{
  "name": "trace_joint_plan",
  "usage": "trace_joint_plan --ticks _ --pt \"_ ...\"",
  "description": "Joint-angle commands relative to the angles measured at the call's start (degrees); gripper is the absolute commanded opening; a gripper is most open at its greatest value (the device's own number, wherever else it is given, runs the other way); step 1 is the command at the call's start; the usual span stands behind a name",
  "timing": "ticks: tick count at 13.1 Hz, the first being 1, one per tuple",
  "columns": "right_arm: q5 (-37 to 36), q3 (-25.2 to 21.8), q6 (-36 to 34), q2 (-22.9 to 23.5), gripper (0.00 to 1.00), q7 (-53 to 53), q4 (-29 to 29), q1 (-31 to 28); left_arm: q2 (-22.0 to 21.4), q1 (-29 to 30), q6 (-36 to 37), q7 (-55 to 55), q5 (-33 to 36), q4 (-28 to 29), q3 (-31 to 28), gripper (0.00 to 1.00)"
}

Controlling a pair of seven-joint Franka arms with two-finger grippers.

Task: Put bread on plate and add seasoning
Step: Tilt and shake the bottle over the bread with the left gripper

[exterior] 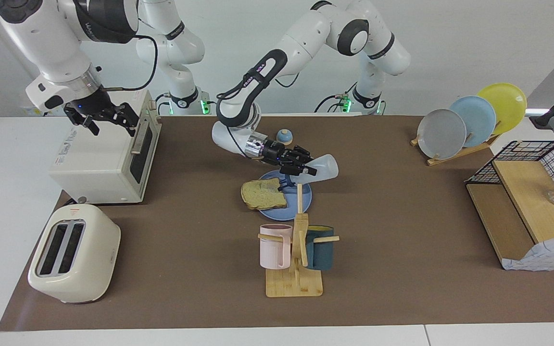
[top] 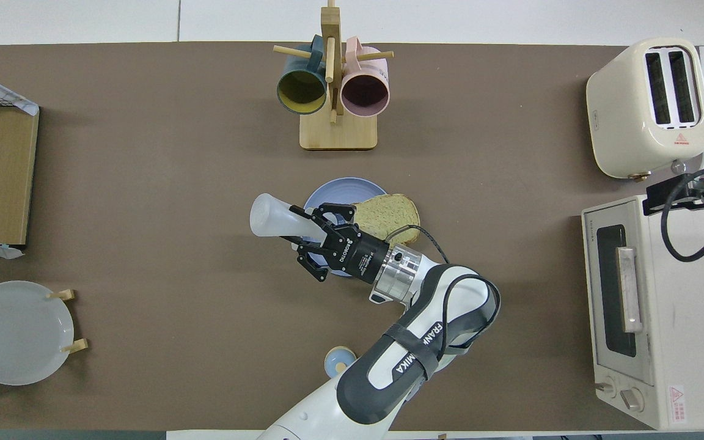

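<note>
The left hand (exterior: pixel 301 169) grips the bottle (exterior: pixel 322 168) tilted over the plate (exterior: pixel 306 199), its cap seemingly hidden. Bread (exterior: pixel 263 194) overhangs the plate's rim. The right hand (exterior: pixel 108 120) waits wide over the oven (exterior: pixel 99 163).

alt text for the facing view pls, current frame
The left gripper holds the seasoning bottle tipped on its side over the blue plate, where the bread lies partly over the rim. The right gripper waits open above the toaster oven.
</note>
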State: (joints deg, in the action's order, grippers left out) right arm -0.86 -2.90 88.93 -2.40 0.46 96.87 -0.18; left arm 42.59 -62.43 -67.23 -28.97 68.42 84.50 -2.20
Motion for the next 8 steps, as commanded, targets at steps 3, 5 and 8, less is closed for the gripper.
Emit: trace_joint_plan --ticks 3,5,8 --pt "0.34 0.17 -0.43 -0.50 1.00 -1.08 0.16 -0.44 0.03 4.85 -2.81 -0.21 0.57 0.05 -0.52 0.00" --pt "0.34 0.17 -0.43 -0.50 1.00 -1.08 0.16 -0.44 0.03 6.26 -3.17 -0.12 1.01 0.22 -0.43 0.00" --pt "0.34 0.17 -0.51 -0.50 1.00 -1.08 0.16 -0.44 -0.05 6.44 -3.08 2.15 -0.04 0.14 -0.43 0.00"
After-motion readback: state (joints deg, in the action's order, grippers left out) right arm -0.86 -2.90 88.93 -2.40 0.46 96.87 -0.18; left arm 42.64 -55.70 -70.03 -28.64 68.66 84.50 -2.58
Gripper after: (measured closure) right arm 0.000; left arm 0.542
